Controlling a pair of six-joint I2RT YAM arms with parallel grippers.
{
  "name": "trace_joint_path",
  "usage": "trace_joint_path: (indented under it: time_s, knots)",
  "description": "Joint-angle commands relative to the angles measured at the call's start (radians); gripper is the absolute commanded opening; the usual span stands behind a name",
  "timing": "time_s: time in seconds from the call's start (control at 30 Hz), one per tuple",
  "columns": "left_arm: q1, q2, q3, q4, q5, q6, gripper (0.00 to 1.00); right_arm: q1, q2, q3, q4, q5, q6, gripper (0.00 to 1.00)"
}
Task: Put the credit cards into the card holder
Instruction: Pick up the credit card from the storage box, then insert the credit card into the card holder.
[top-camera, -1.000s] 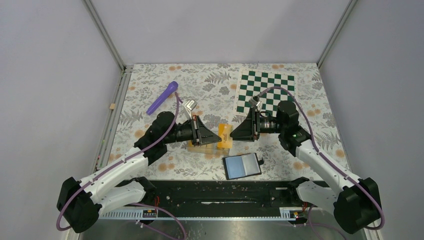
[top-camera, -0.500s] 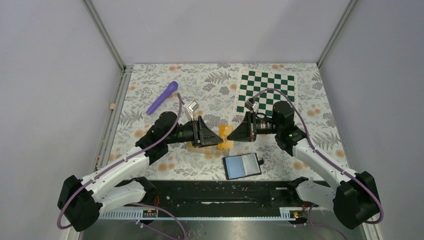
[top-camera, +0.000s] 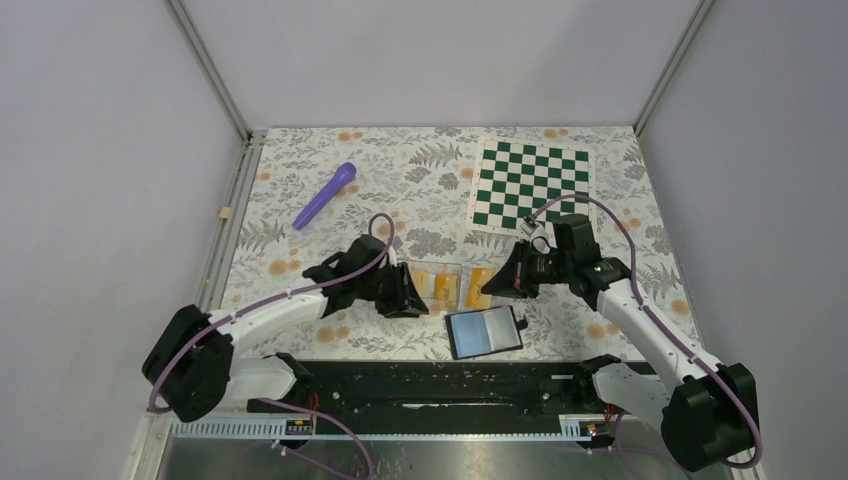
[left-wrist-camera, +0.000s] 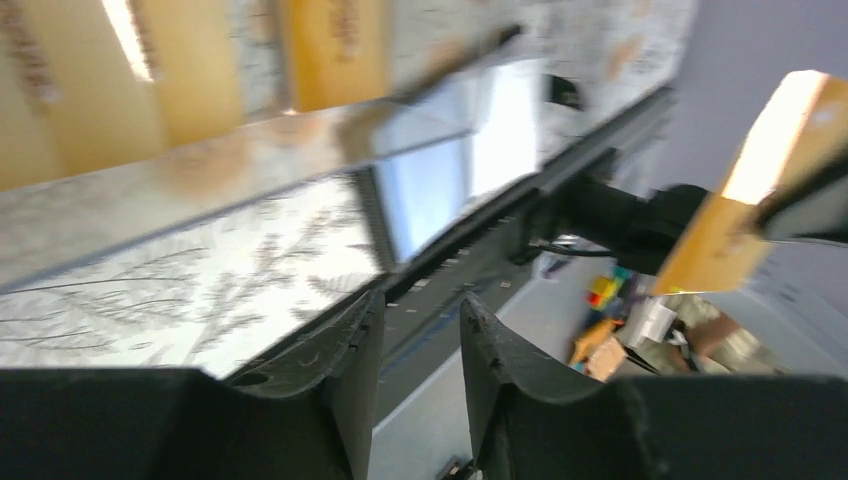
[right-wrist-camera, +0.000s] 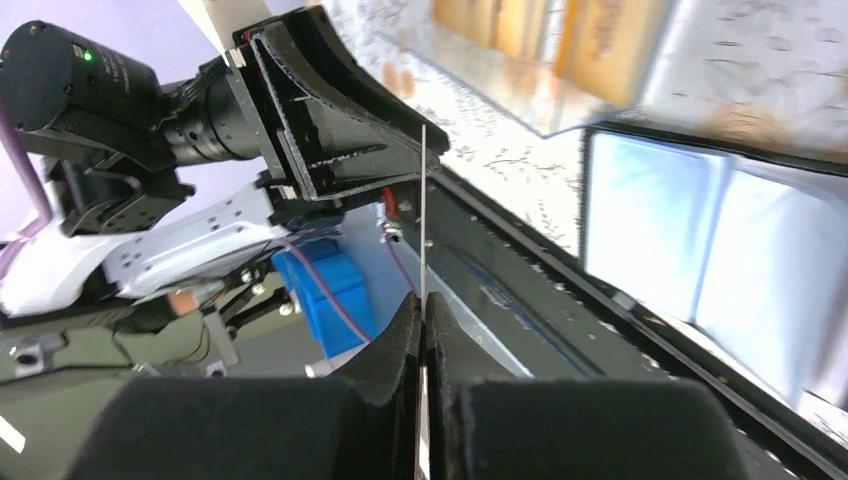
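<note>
One credit card (top-camera: 482, 287) is pinched in the right gripper (top-camera: 494, 284), whose fingers are pressed together on it; the right wrist view shows the card edge-on as a thin line between them. It hangs just right of the clear box (top-camera: 433, 268) and just beyond the far edge of the card holder (top-camera: 484, 332). The card holder lies open on the table near the arms' bases, pale lining up, touching neither gripper.

More credit cards (top-camera: 445, 290) lie flat inside the clear box — at least two orange ones side by side. The left gripper (top-camera: 410, 298) sits low at the box's left end. Its fingers (left-wrist-camera: 352, 360) stand a little apart with nothing between them; whether they touch the box wall I cannot tell, since the left wrist view is blurred.

Farther out, a purple pen-like object (top-camera: 325, 195) lies on the floral table cover (top-camera: 290, 250) toward the far left, well apart from both arms, and a green-and-white chequered mat (top-camera: 530, 185) lies at the far right.
</note>
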Motion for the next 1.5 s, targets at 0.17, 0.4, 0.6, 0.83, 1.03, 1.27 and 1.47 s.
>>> trace_joint_path:
  time_s: [0.17, 0.4, 0.6, 0.83, 1.03, 1.27, 1.47]
  knots:
    - [-0.069, 0.232, 0.166, -0.138, -0.214, 0.184, 0.29, -0.07, 0.011, 0.033, -0.262, 0.121, -0.208, 0.0]
    - [-0.097, 0.35, 0.25, -0.107, -0.28, 0.16, 0.3, -0.072, 0.025, 0.027, -0.35, 0.222, -0.299, 0.0]
    - [-0.097, 0.462, 0.33, -0.072, -0.295, 0.149, 0.33, -0.07, 0.073, 0.004, -0.306, 0.246, -0.325, 0.0]
    - [-0.097, 0.583, 0.441, -0.057, -0.264, 0.132, 0.36, -0.07, 0.141, -0.051, -0.207, 0.245, -0.337, 0.0]
    - [-0.097, 0.537, 0.398, -0.063, -0.232, 0.125, 0.36, -0.07, 0.19, -0.107, -0.093, 0.223, -0.32, 0.0]
    - [-0.114, 0.398, 0.23, -0.063, -0.194, 0.082, 0.35, -0.068, 0.218, -0.193, 0.101, 0.137, -0.261, 0.0]
    - [-0.143, 0.341, 0.135, -0.033, -0.169, 0.035, 0.33, -0.066, 0.224, -0.199, 0.124, 0.13, -0.261, 0.0]
